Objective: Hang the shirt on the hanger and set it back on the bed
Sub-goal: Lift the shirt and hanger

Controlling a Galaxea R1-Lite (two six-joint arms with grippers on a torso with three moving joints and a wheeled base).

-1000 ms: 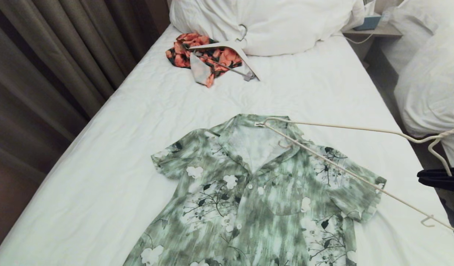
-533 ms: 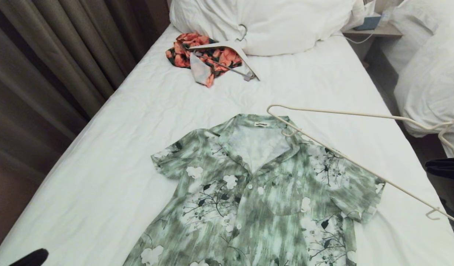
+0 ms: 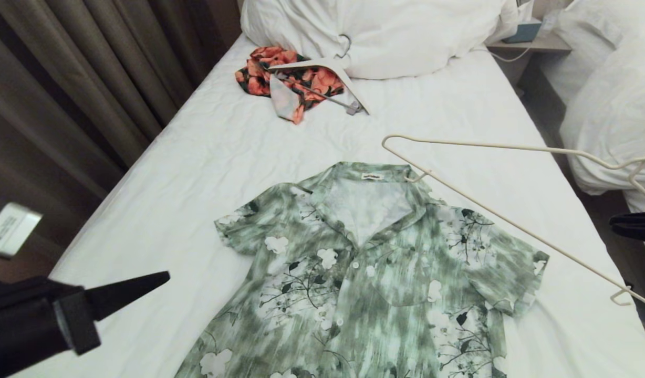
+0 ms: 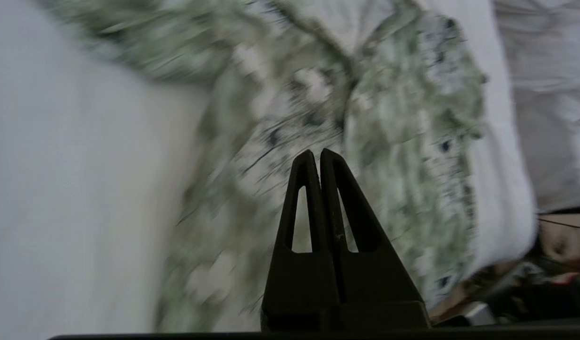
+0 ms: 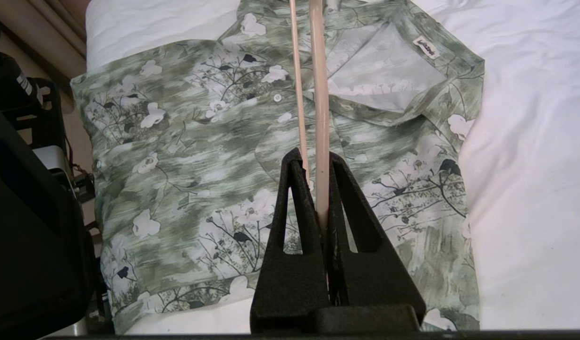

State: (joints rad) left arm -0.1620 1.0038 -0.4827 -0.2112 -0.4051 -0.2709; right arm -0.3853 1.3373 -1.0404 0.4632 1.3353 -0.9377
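The shirt point(image 3: 375, 273) lies flat and face up on the bed point(image 3: 207, 173), collar open toward the white duvet point(image 3: 375, 31) at the head end, with both short sleeves spread out to the sides. Taking the shirt as the landmark: the hanger point(image 3: 490, 215) is held in the air above and beyond the shirt's collar and one shoulder, with its far bend just past the collar and its lower rod crossing over that sleeve. The right gripper point(image 5: 320, 163) is off that same side of the shirt, jaws clamped on the hanger's thin rod. The left gripper point(image 4: 316, 153) is off the opposite sleeve side, above the sheet, with fingers pressed together and holding nothing. Handling assessment: the shirt appears to be thin, light, limp fabric; it will drape and fold when lifted and offers no stiffness of its own. Recommended grasp points are the collar edge or the shoulder seam beside it, where the layered cloth gives a firmer pinch. The hanger appears light, slender and somewhat springy, and its smooth rod may twist or slide in a narrow grip. An orange-and-black garment point(image 3: 291, 79) with a second hanger lies well beyond the collar, near the duvet.
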